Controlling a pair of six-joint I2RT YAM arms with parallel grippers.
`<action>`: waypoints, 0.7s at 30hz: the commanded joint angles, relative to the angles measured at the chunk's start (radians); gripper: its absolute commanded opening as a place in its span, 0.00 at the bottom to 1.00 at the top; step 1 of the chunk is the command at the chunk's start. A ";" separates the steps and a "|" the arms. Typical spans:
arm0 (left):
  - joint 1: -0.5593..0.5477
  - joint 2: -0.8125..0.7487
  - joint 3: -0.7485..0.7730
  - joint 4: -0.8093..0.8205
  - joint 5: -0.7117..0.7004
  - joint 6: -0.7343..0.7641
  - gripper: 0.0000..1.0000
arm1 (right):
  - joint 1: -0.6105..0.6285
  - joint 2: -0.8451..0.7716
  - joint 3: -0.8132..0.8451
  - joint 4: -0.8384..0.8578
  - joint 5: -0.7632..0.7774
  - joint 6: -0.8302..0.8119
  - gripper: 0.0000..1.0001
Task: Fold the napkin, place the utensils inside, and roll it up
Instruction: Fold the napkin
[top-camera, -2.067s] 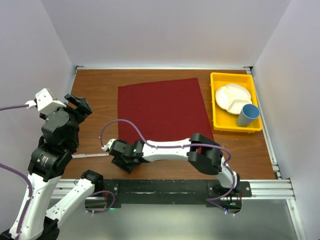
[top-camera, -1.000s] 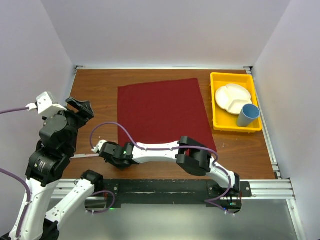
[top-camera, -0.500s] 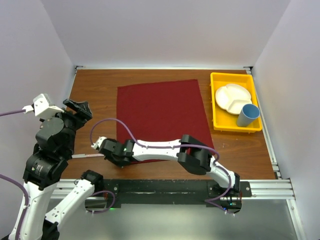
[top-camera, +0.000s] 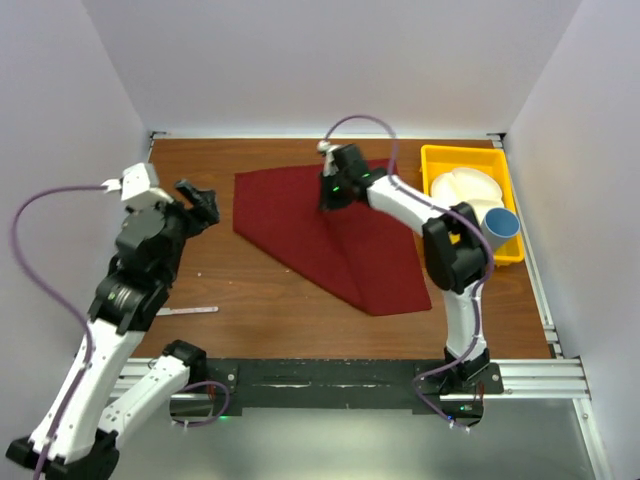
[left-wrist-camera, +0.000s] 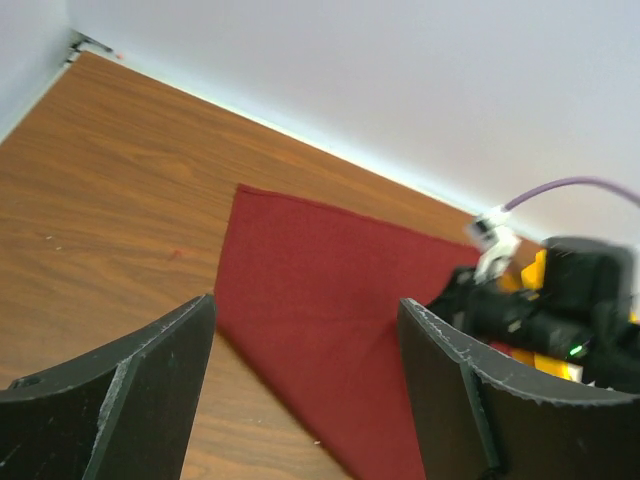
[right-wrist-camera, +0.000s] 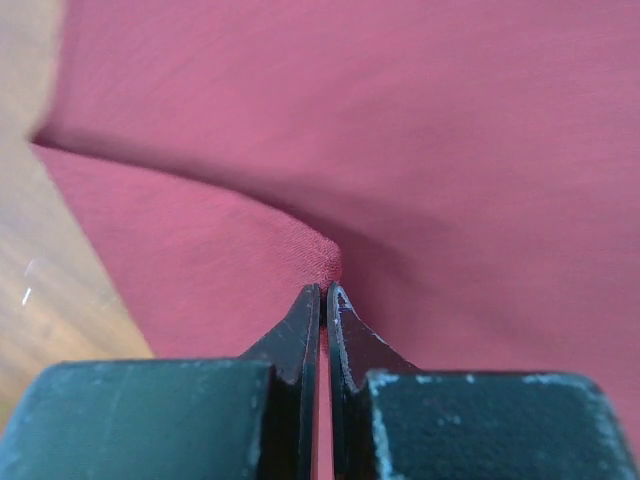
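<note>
R gripper (right-wrist-camera: 323, 293) pinching napkin (top-camera: 352, 250) — fold raised, L gripper (left-wrist-camera: 305, 305) wide

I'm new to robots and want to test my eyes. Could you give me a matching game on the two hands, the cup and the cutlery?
1 right hand
2 left hand
3 cup
4 cutlery

A on the table, near left
B open, empty
C in the yellow tray
D shut on the napkin

Pairs: 1-D, 2-B, 3-C, 4-A

Utensil (top-camera: 192, 311) type (tiny sliver) indistinct
</note>
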 joint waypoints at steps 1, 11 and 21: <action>0.004 0.118 -0.012 0.170 0.064 0.047 0.78 | -0.125 0.035 0.066 0.066 -0.162 0.008 0.00; 0.002 0.250 -0.058 0.287 0.131 0.043 0.78 | -0.350 0.240 0.337 0.040 -0.184 -0.013 0.00; 0.002 0.321 -0.062 0.336 0.179 0.038 0.78 | -0.450 0.277 0.430 0.058 -0.179 0.016 0.00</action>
